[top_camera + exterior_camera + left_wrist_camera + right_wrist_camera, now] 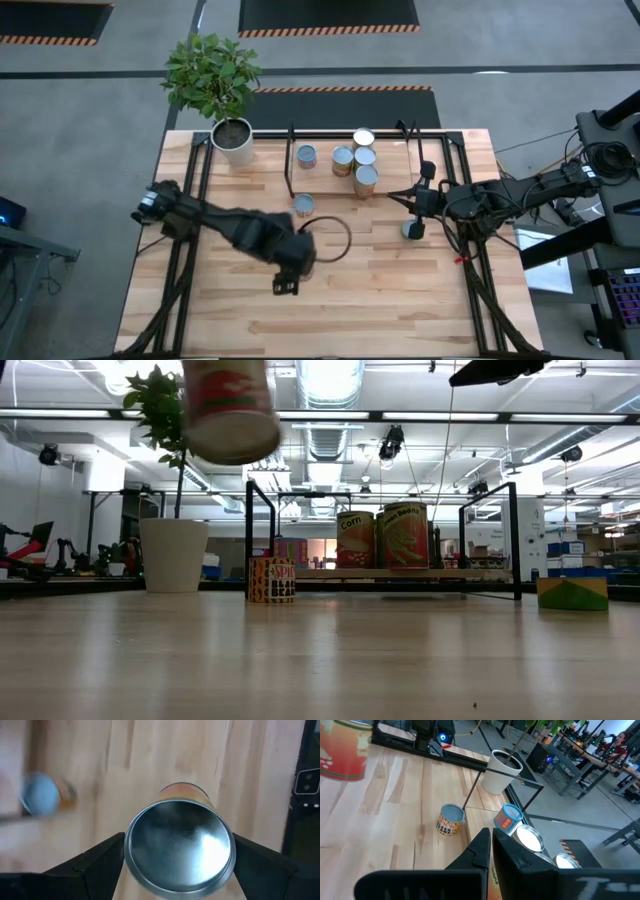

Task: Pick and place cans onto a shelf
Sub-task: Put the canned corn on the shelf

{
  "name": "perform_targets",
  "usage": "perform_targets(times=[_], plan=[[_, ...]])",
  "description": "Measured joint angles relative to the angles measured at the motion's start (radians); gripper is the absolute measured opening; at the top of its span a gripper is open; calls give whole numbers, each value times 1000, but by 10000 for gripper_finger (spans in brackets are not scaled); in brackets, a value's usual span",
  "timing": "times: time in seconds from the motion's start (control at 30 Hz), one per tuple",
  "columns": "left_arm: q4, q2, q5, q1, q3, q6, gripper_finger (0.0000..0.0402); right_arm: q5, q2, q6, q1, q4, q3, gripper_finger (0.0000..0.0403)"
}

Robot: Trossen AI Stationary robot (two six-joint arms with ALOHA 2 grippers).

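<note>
The left gripper grasps a can, its jaws pressed against opposite sides of the tin, and the low view shows that held can lifted clear of the tabletop. In the high view this arm reaches over the middle of the tabletop, nearer than the shelf and to its left. Step in hand, as judged: the carry phase, with the can picked up but not yet delivered. The shelf stands at the far side of the tabletop and already bears a cluster of cans around its middle, plus a single can toward its left end. One loose can rests on the tabletop just in front of the shelf's left post, close to the carrying arm. A potted plant stands off the shelf's left end. The right gripper waits at the right of the tabletop, jaws clenched on nothing. The next move calls for carrying the held can farther and rightward to a free stretch of board, most likely between the single can and the cluster or on the open right part, keeping it upright, clearing the black frame rods and the loose can, then lowering it before release.
</note>
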Motion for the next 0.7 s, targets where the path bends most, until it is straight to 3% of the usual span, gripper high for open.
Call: perform_targets(times=[0.3,0.7], plan=[[-8,84,-14,146,164,363,309,0,0,2,0,-5,0,9],[7,208,-14,381,211,599,309,0,0,10,0,-21,0,9]])
